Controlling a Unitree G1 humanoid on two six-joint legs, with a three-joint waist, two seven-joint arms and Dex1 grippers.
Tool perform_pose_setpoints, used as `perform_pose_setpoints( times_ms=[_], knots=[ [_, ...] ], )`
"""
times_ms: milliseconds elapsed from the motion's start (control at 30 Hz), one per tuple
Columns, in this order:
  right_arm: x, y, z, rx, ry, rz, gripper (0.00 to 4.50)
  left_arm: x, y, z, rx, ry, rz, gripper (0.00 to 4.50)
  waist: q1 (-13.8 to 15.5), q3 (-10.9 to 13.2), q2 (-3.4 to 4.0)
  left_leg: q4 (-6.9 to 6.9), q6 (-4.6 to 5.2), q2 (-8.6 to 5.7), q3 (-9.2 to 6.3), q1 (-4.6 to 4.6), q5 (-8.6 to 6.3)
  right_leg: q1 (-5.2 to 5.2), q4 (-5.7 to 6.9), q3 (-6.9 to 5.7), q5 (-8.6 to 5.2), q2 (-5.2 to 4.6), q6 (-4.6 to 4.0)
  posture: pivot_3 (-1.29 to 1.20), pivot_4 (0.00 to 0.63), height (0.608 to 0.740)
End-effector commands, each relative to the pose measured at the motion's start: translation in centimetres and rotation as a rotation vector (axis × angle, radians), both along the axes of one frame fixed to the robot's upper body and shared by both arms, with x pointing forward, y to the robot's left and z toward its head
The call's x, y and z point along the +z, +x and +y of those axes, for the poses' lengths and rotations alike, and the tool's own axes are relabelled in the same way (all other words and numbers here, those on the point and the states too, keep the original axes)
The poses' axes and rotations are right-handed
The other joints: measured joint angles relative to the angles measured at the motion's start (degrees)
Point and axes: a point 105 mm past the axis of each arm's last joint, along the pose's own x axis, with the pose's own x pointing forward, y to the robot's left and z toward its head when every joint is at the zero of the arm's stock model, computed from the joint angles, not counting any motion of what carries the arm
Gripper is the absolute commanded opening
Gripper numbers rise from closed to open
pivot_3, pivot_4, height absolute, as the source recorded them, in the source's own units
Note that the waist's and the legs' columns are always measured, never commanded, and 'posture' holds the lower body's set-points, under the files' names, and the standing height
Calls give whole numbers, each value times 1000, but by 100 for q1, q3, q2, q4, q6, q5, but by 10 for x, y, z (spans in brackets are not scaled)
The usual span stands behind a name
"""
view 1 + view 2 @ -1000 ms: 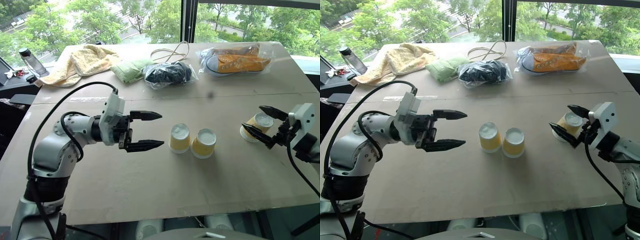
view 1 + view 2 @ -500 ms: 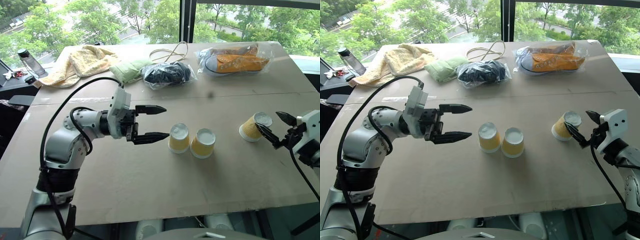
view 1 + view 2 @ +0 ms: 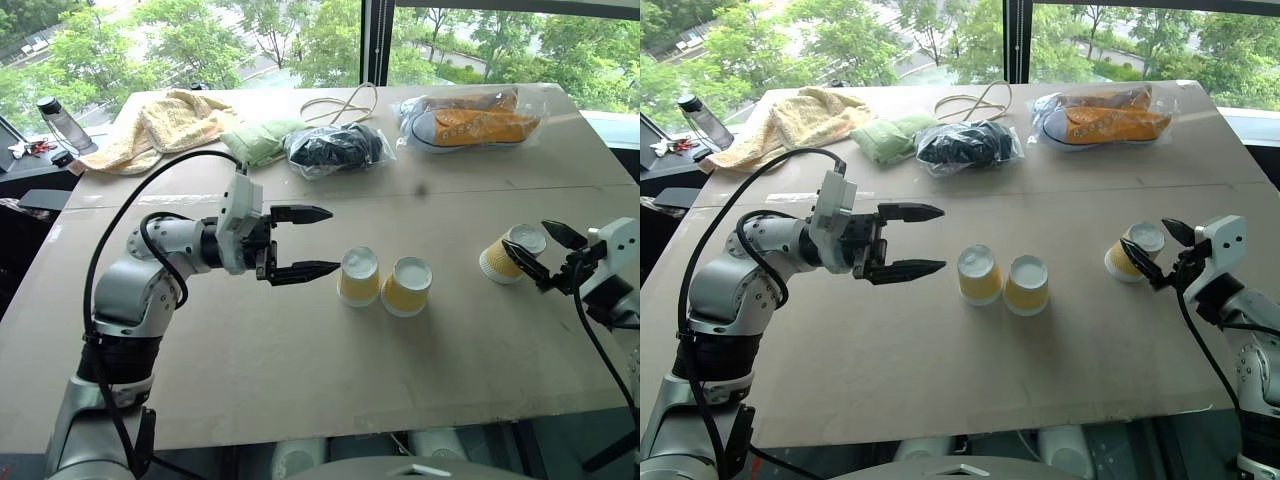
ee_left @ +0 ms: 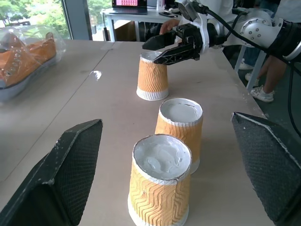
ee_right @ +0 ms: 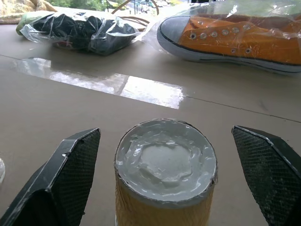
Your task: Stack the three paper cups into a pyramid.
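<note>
**Third Cup: Pre-Grasp Condition**

Two cups (image 3: 359,276) (image 3: 407,286) are stood upside down, side by side and touching, at mid-surface (image 3: 300,380); the base row of the pyramid is judged complete. The third cup (image 3: 503,256) is stood upside down, well apart on the right.

The right claw (image 3: 535,254) is held released, one finger on each side of the third cup without contact. The left claw (image 3: 310,241) is likewise released, empty, and pointed at the near cup of the pair from just beside it.

Handling: the cups are judged light, thin-walled and easily crushed or tipped. The ribbed sleeve should give fair friction. The third cup should be taken across its side wall, about mid-height, with light pressure only; a hard grip is likely to deform it. Care is required at placement, since the base cups can be knocked apart.

Changes from one second earlier: the right claw has been lowered and shifted outward, so that the third cup is now framed level between its fingers. The left claw is now nearer the pair. All three cups are unmoved.
</note>
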Motion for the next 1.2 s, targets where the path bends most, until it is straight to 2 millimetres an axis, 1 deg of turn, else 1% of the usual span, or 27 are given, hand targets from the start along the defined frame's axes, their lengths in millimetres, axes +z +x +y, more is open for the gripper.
perform_pose_setpoints(
  times_ms=[33, 100, 200, 300, 333, 400, 500, 600, 733, 833, 900, 967, 1033, 1100, 1200],
  knots=[
    [7, 1, 2, 22, 3, -27, 4411, 9, 1, 2, 19, -2, -63, 4500, -1, 0, 0, 0, 0, 0, 1, 0, 0, 0, 0, 1, 0, 0, 0, 0, 150, 740],
    [5, 1, 3, 31, -11, -22, 4411, 8, 1, 2, 16, -2, -61, 4500, -2, 0, 0, 0, 0, 0, -1, 0, 0, 0, 0, 0, 0, 0, 0, 0, 150, 740],
    [5, 1, 4, 41, -20, -27, 3672, 8, 0, 2, 15, -3, -61, 4500, -2, 0, 0, 0, 0, 0, -1, 0, 0, 0, 0, -1, 0, 0, 0, 0, 150, 740],
    [5, 0, 5, 47, -22, -29, 2305, 8, 0, 1, 13, -8, -66, 4500, -1, 0, 0, 0, 0, 0, 0, 0, 0, 0, 0, 0, 0, 0, 0, 0, 150, 740],
    [5, 0, 5, 50, -23, -28, 2040, 9, -1, 1, 13, -11, -68, 4500, -1, 0, 0, 1, 0, 0, 0, 0, 0, 0, 0, 0, 0, 0, 0, 0, 150, 740],
    [8, -1, 8, 60, -19, -39, 2040, 9, -1, 1, 10, -16, -72, 4500, -1, 0, 0, 1, 0, 0, -1, 0, 0, 0, 0, 0, 0, 0, 0, 0, 150, 740],
    [26, -3, 18, 114, 0, -99, 2040, 7, -1, 2, 6, -10, -80, 4500, -1, 0, 1, 1, 0, 0, -1, 0, 0, 0, 0, -1, 0, 0, 0, 0, 150, 740],
    [48, -11, 43, 246, 13, -140, 2040, 7, -3, 5, 3, -1, -80, 4500, -19, 0, 2, 1, 0, 1, -1, 0, 0, 0, 1, 0, 0, 0, 0, 0, 150, 740],
    [73, -22, 77, 421, -15, -150, 2040, 7, -7, 11, 3, 11, -76, 4500, -20, 0, 6, 1, 1, 3, -5, 2, 0, 0, 3, -2, 0, 1, 0, 0, 150, 740],
    [91, -31, 106, 569, -28, -150, 2040, 5, -14, 15, -2, 24, -70, 4500, -13, 0, 6, 1, 1, 4, -5, 2, -1, 0, 4, -3, 0, 1, 0, 0, 150, 740],
    [96, -35, 116, 634, -30, -138, 2040, 4, -18, 16, -8, 27, -64, 4500, -7, 0, 4, 2, 2, 4, -10, 0, -1, 0, 2, -9, 0, 1, 0, 0, 150, 740],
    [99, -47, 132, 761, -16, -107, 2040, 3, -22, 15, -13, 28, -57, 4500, 9, 1, 4, 3, 3, 4, -9, -5, -2, 0, -2, -10, 0, -2, 0, 0, 150, 740],
    [103, -53, 149, 862, -34, -88, 2040, 2, -25, 15, -10, 34, -54, 4500, 13, 1, 4, 4, 6, 3, -10, -8, -4, 2, -6, -12, 0, -6, 0, 0, 150, 740],
    [103, -53, 159, 911, -60, -65, 2040, 1, -27, 12, -7, 33, -55, 4500, -1, 0, 3, 6, 8, 3, -6, -7, -4, 1, -6, -7, 0, -6, 0, 0, 150, 740],
    [99, -46, 166, 938, -133, -49, 2040, -1, -30, 9, -5, 35, -58, 4500, -5, 0, 2, 7, 9, 3, -9, -7, -5, 1, -6, -9, 0, -5, 0, 0, 150, 740]
  ],
)
